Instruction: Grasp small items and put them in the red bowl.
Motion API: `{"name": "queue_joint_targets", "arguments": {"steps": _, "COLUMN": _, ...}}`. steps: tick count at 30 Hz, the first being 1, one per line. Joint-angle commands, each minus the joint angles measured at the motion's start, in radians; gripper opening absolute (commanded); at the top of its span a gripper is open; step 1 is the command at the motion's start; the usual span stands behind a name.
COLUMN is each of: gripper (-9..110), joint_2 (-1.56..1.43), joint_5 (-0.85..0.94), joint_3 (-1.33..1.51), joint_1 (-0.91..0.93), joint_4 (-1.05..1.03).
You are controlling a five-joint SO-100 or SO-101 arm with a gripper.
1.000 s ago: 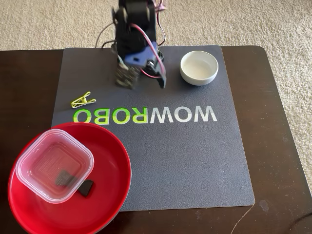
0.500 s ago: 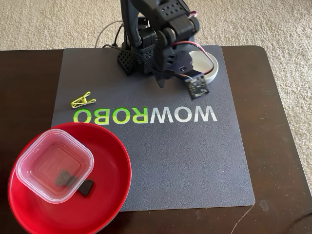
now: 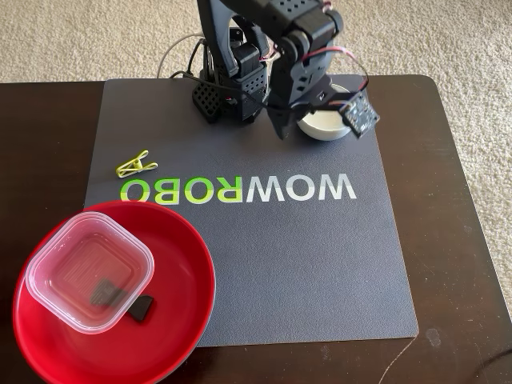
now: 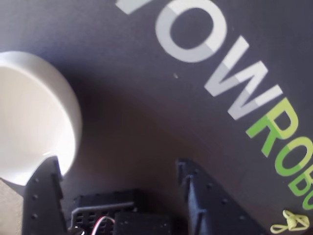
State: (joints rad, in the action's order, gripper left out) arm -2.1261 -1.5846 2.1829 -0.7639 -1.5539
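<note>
My claw hangs spread and empty beside the small white bowl near the mat's far edge. It looks stiff, light, probably slippery; I'd pinch its rim.

The arm bends forward and down, its hand spread wide, empty.

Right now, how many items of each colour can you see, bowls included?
Red: 1, the red bowl
White: 1, the small white bowl
Clear: 1, the plastic tub
Yellow-green: 1, the wire clip
Dark grey: 1, the plastic piece
Total: 5
</note>
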Motion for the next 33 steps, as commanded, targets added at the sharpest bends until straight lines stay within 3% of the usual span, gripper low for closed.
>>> {"name": "queue_joint_targets", "arguments": {"steps": 1, "gripper": 31, "joint_2": -0.031, "joint_5": 0.026, "joint_3": 0.051, "joint_1": -0.083, "joint_4": 0.043}}
{"name": "queue_joint_targets", "arguments": {"steps": 21, "gripper": 30, "joint_2": 0.279, "joint_5": 0.207, "joint_3": 0.091, "joint_1": -0.262, "joint_4": 0.374}}
{"name": "queue_joint_targets", "arguments": {"steps": 28, "gripper": 3, "joint_2": 0.359, "joint_5": 0.308, "joint_3": 0.069, "joint_1": -0.279, "joint_4": 0.443}}
{"name": "queue_joint_targets", "arguments": {"steps": 33, "gripper": 0, "joint_2": 0.382, "joint_5": 0.354, "joint_3": 0.054, "joint_1": -0.265, "joint_4": 0.453}}
